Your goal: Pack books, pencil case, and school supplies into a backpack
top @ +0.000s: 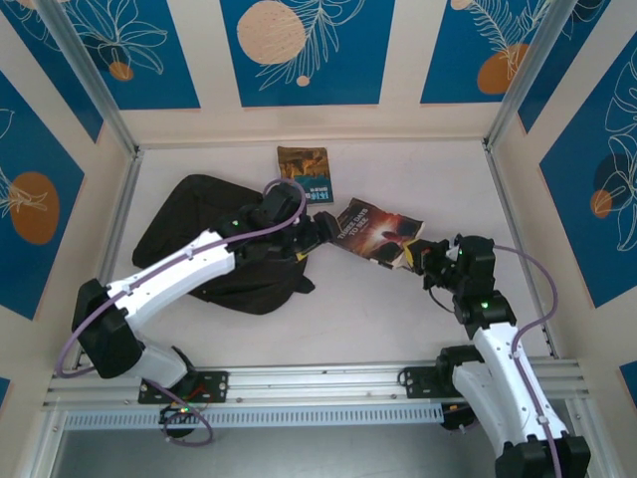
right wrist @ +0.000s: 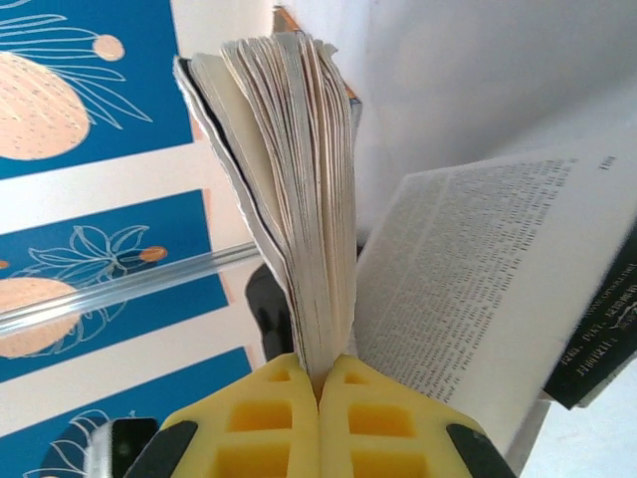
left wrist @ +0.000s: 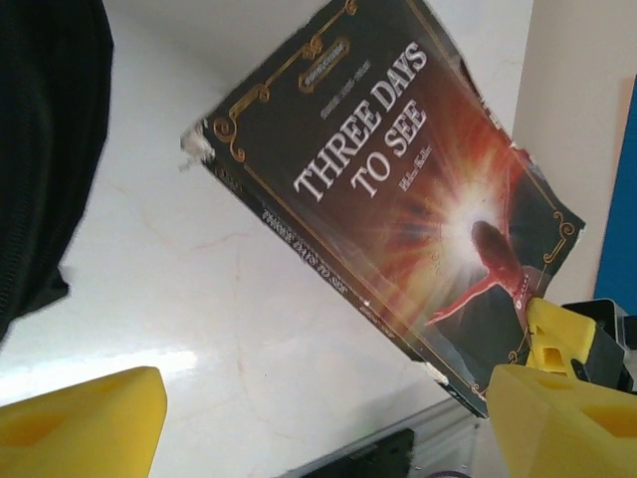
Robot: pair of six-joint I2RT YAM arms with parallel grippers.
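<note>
Pinching page edges of brown book (top: 378, 231), right pincer (right wrist: 318, 390), left pincer (left wrist: 318, 423) spread

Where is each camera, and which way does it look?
Top external: high behind the robot, looking down on table, black backpack, left arm and right arm.
Left wrist: on the left arm, facing the Three Days to See book; left gripper's yellow fingers spread wide.
Right wrist: on the right arm, facing that book's pages pinched in the right gripper's yellow fingers.
Shared: all see that book.
</note>
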